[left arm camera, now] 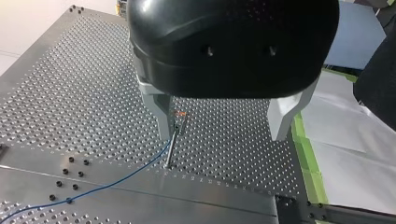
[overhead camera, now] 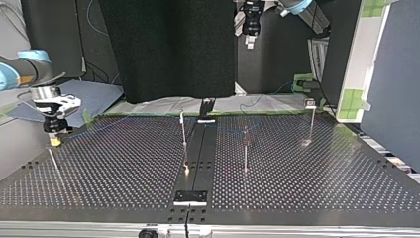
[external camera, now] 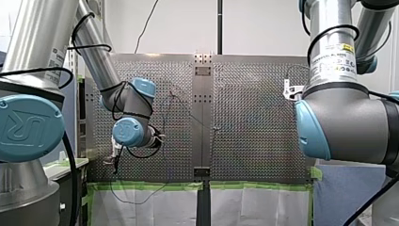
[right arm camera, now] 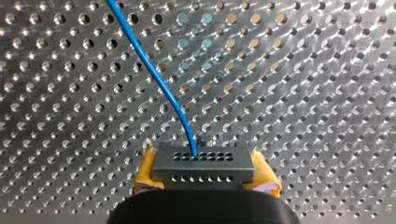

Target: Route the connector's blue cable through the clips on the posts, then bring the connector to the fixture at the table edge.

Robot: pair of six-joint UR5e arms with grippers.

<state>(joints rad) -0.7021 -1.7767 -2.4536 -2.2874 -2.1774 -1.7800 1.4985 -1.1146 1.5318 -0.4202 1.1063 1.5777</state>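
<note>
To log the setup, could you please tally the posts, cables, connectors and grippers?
Posts: 3
Blue cable: 1
Connector: 1
Grippers: 2, my left gripper and my right gripper
Total: 7
A thin slanted rod at the top view's left may be a fourth post.

My left gripper (left arm camera: 223, 135): black housing, two pale fingers (left arm camera: 163, 116) spread wide apart and pointing down, held high in the top view. My left arm (external camera: 96, 56): bent at the elbow, wrist (external camera: 129, 132) tucked below it. My right gripper (right arm camera: 204, 179): yellow pads (right arm camera: 145, 170) closed on the connector (right arm camera: 203, 163), one pad either side of it. My right arm (external camera: 343, 122): elbow raised.
</note>
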